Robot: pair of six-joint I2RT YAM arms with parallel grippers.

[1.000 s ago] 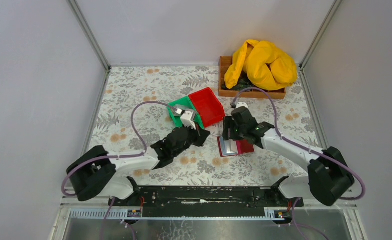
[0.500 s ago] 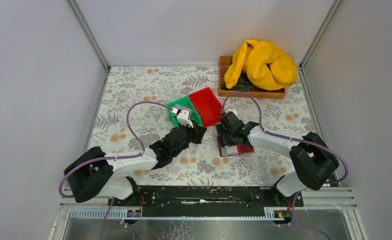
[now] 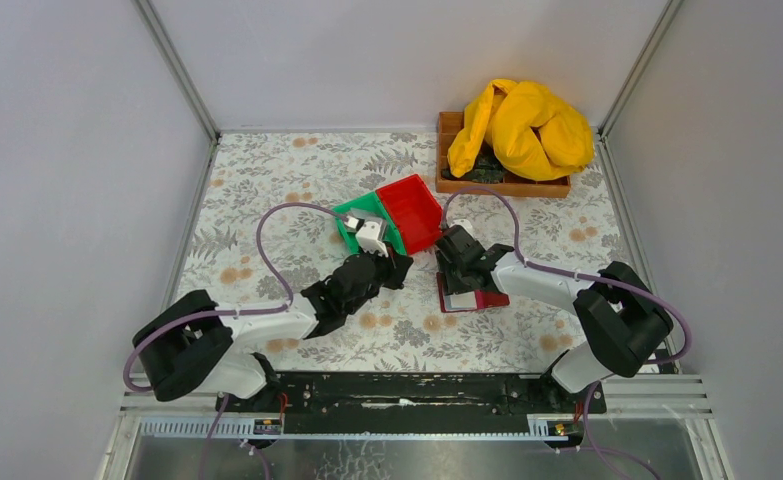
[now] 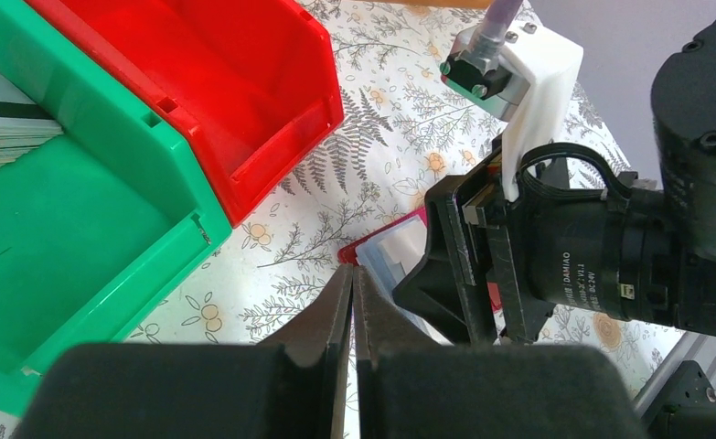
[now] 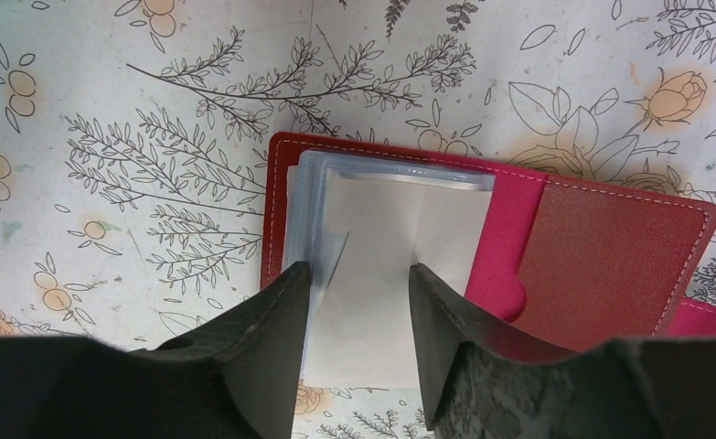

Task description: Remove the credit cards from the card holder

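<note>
The card holder (image 5: 610,265) lies open on the floral table, dark red, with a clear sleeve and a pale card (image 5: 381,238) in its left half. My right gripper (image 5: 358,270) hangs right over it, jaws apart, one finger on each side of that pale card. From above, the right gripper (image 3: 455,283) covers the holder's (image 3: 492,297) left part. My left gripper (image 4: 352,272) is shut and empty, its tip just short of the holder's (image 4: 372,245) corner. Credit cards (image 4: 6,128) lie stacked in the green bin (image 4: 107,229).
A red bin (image 3: 412,212) stands against the green bin (image 3: 345,212) just behind the grippers. At the back right a wooden tray (image 3: 451,150) holds a yellow cloth (image 3: 520,125). Grey walls close in the table on three sides.
My right gripper has moved down onto the card holder, and its jaws have narrowed around the pale card. The left arm has hardly moved.
</note>
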